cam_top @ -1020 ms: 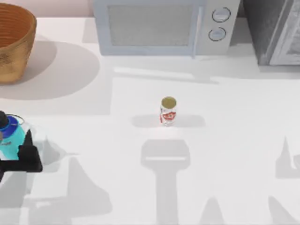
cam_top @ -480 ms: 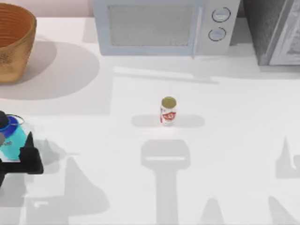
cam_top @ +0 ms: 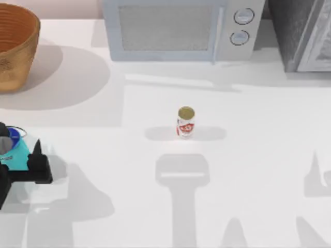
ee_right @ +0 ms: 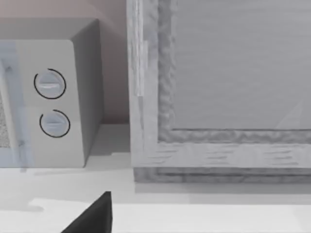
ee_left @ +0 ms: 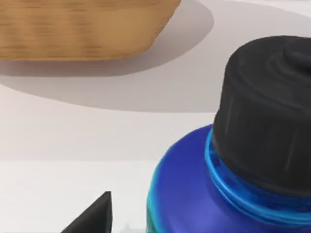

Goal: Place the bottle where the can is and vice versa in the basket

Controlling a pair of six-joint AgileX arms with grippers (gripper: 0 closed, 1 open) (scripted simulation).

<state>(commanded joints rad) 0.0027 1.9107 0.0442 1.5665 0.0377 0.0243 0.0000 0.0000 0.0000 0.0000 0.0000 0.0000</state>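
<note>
Your woven basket (cam_top: 15,46) stands at the table's (cam_top: 258,155) far left corner, left of the microwave (cam_top: 181,28). Nearer than the basket, your left gripper (cam_top: 13,163) is open at the teal bottle (cam_top: 13,155). The can (cam_top: 185,123) stands upright, well right of the basket.

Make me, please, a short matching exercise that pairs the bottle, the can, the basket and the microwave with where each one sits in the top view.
Things:
1. bottle
2. can
3. basket
4. microwave

Places:
A. middle of the table
B. far left corner
C. left edge, at the left gripper
D. back, centre

Pairs: 1-C, 2-A, 3-B, 4-D
</note>
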